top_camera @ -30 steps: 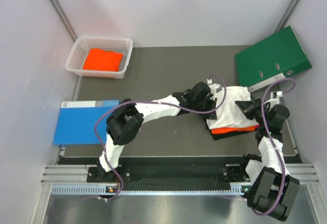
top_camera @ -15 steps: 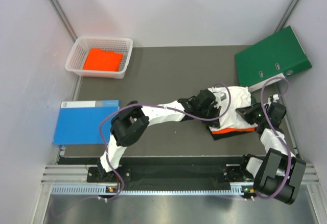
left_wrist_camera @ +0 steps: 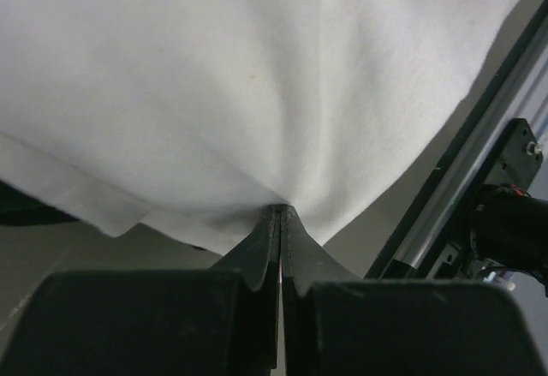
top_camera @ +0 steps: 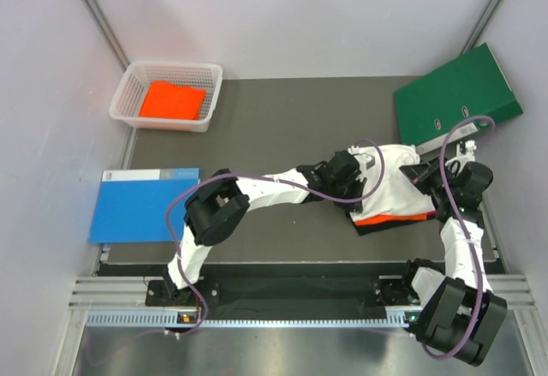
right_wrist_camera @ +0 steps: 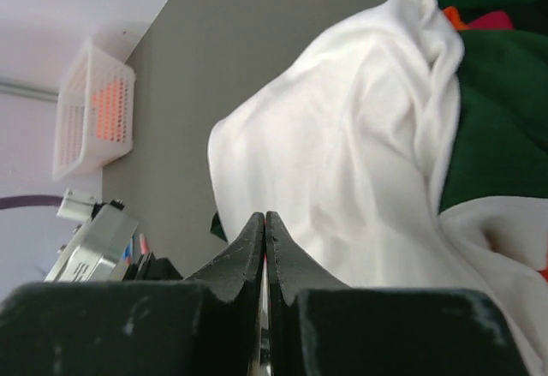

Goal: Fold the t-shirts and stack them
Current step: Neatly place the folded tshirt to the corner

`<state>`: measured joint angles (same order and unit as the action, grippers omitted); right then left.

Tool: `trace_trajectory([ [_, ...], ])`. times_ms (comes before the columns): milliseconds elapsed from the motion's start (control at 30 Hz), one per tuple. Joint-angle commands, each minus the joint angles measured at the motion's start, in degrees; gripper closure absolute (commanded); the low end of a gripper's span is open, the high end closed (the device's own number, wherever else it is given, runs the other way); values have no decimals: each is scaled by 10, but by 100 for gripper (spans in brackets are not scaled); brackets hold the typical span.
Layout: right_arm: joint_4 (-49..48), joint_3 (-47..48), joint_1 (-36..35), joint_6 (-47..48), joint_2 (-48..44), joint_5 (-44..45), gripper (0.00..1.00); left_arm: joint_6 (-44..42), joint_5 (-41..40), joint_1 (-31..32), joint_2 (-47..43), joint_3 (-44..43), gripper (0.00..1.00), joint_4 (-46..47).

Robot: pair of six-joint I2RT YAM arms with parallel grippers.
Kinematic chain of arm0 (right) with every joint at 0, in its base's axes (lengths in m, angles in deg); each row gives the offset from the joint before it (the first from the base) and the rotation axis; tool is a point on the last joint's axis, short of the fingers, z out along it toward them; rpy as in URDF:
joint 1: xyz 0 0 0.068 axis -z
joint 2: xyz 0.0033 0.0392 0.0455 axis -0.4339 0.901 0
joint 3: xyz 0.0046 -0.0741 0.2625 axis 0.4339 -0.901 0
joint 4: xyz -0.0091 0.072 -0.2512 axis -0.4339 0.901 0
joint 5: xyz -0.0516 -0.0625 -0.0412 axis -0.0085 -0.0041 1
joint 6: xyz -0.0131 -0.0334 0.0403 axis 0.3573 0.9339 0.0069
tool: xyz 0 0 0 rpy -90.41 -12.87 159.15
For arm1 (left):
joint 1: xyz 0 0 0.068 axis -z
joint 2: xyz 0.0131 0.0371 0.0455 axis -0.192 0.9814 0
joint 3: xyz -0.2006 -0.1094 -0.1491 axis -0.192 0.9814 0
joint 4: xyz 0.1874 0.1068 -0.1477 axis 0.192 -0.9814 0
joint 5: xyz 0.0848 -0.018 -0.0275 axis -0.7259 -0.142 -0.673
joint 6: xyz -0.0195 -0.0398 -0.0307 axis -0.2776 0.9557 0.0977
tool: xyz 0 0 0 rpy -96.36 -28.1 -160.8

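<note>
Cloth pinched this thinly may slip, or drag the orange shirt [top_camera: 390, 218] beneath askew: left gripper [left_wrist_camera: 281, 211] clamps the white shirt [top_camera: 394, 183] by its left edge at the table's [top_camera: 282, 128] right, while right gripper [right_wrist_camera: 264, 217] is closed beside it, grip unclear.

**Inspector:** Class of premises?

**Assessor:** Robotics laboratory, enclosed test cell. A left arm [top_camera: 257, 189] and a right arm [top_camera: 458, 239] are bolted to an aluminium rail [top_camera: 111, 292] at the near edge of a dark-matted bench [top_camera: 282, 119]. Purple cable [top_camera: 169, 217] runs exposed along both.

**Inspector:** Enclosure?

**Assessor:** Plain white panels [top_camera: 291, 16] on three sides, with metal struts [top_camera: 95, 12] in the corners.

**Inspector:** Furnishings?

**Assessor:** Staged props: a white mesh basket [top_camera: 175, 66], a green binder [top_camera: 458, 93] and a blue book [top_camera: 141, 209], set well apart round the bench edges.
</note>
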<state>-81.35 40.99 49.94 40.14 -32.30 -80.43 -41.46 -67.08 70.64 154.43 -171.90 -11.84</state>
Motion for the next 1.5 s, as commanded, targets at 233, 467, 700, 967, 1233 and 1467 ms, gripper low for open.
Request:
trace_trajectory([
  [233,23,-1,-83,34,9,-76,100,-32,-43,-114,-107,24,100,-39],
  [467,86,-83,-103,20,28,-58,100,-56,-32,-210,-110,6,100,-85],
  [700,129,-127,-103,-6,21,-23,100,-65,-31,-232,-111,-10,100,-98],
  [967,192,12,-124,60,-44,-11,100,-64,-37,-238,-108,-1,100,-98],
  [1233,198,190,-303,142,123,102,100,-68,-70,-268,-116,7,100,-131],
  [1467,294,384,-480,226,384,219,100,-52,-65,-335,-129,45,97,-152],
])
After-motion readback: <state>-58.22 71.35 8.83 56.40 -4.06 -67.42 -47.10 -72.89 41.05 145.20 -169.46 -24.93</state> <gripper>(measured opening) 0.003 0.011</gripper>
